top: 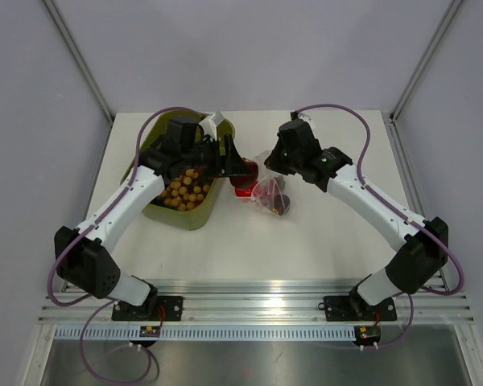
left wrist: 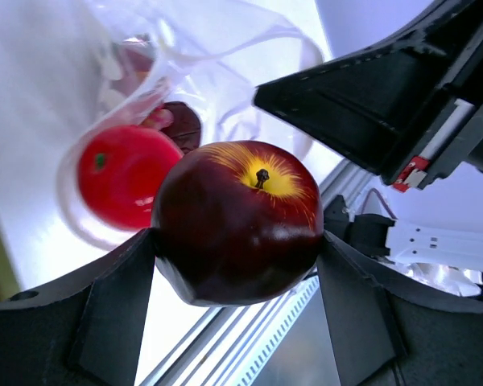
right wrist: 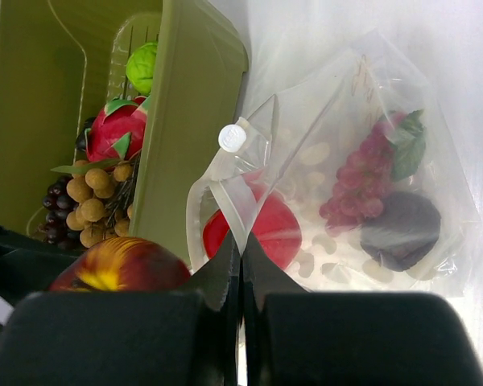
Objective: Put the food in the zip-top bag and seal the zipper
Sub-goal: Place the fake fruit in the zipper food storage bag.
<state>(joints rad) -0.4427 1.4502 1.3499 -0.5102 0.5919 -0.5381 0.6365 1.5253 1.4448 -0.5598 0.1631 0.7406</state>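
Near the middle of the table (top: pixel 306 249), just right of the olive-green tub (right wrist: pixel 195 121), lies the zip-top bag (right wrist: pixel 370 121) with its mouth turned to the left. The right gripper (right wrist: pixel 241 256) is fully closed and pinches the upper lip of the bag beside the zipper (right wrist: pixel 223 186), so the mouth stands open.

The left gripper (left wrist: pixel 237 277) is opened wide and clamps a dark red apple (left wrist: pixel 237 221) between its two fingers. It holds the apple in the air just in front of the bag's mouth, not yet inside it.

Three pieces of food are already inside: a round red fruit (right wrist: pixel 267 229) close to the mouth, a bunch of purple grapes (right wrist: pixel 358 183), and a dark purple piece (right wrist: pixel 400 231) at the far right end.

I judge the task is about half done. The apple must go in, and more food lies in the tub, among it a cluster of brown berries (right wrist: pixel 97 201); whether all of it is meant for the bag, I cannot say. The zipper is unsealed, so closing is left.
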